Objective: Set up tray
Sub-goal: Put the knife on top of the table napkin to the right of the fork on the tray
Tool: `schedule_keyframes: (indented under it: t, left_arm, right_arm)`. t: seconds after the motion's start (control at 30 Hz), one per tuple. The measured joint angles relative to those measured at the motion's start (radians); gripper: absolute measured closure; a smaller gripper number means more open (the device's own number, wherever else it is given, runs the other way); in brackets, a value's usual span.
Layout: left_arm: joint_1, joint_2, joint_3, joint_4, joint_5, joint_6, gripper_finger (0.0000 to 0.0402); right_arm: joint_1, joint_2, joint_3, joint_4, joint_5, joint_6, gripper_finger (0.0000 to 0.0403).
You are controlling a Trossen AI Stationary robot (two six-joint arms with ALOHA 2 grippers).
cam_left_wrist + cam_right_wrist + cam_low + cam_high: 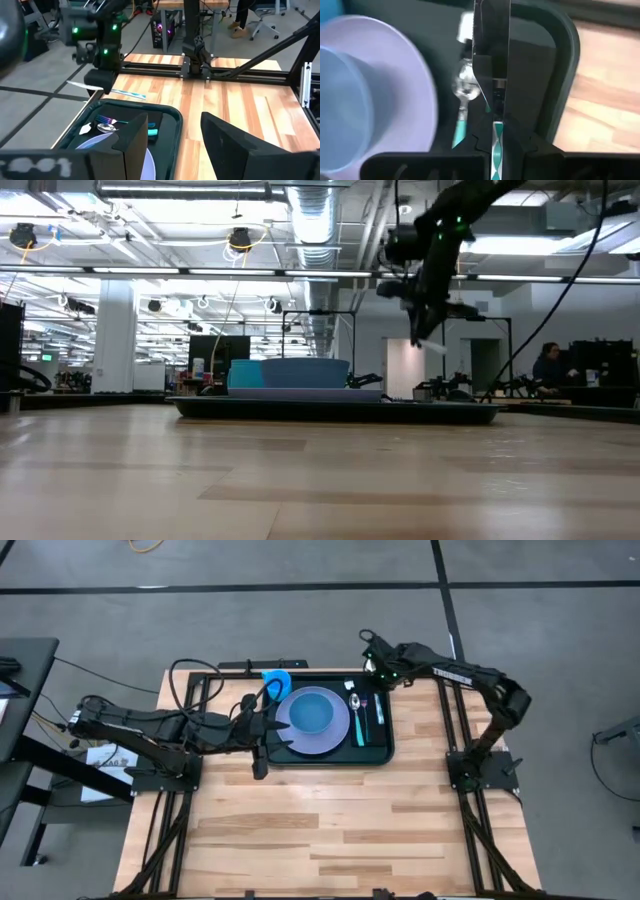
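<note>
The dark tray lies at the table's far middle. On it are a lavender plate with a blue bowl, a blue cup at its far left corner, and a spoon and fork on a black napkin. My right gripper hangs well above the tray's far right corner, shut on a knife with a white blade and a teal patterned handle. My left gripper is part open and high over the tray's left edge, one finger over the plate side, the other over the wood. My right gripper pinches the knife between its two fingers near its middle, coming from above and pointing down, fingers across it. The knife is lifted clear and lies about level, white blade out one side, patterned handle out the other.
Bare wood covers the table's near half and the strip right of the tray. Black frame rails run along both sides of the table. Cables loop at the far left corner.
</note>
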Motion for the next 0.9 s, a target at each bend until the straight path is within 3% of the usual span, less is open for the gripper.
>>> schedule_keyframes:
  t: [0.2, 0.43, 0.9]
  left_arm:
    - [-0.017, 0.000, 0.000, 0.000, -0.001, -0.004, 0.0229]
    - [-0.024, 0.000, 0.000, 0.002, -0.004, -0.005, 0.0229]
    - [-0.024, 0.004, 0.000, 0.004, -0.005, -0.030, 0.0229]
  right_arm:
    - [-0.029, 0.030, -0.119, 0.100, -0.087, 0.000, 0.0392]
    - [-0.079, -0.037, -0.330, 0.318, -0.144, 0.052, 0.0392]
    - [-0.064, 0.065, -0.363, 0.373, -0.162, 0.075, 0.0392]
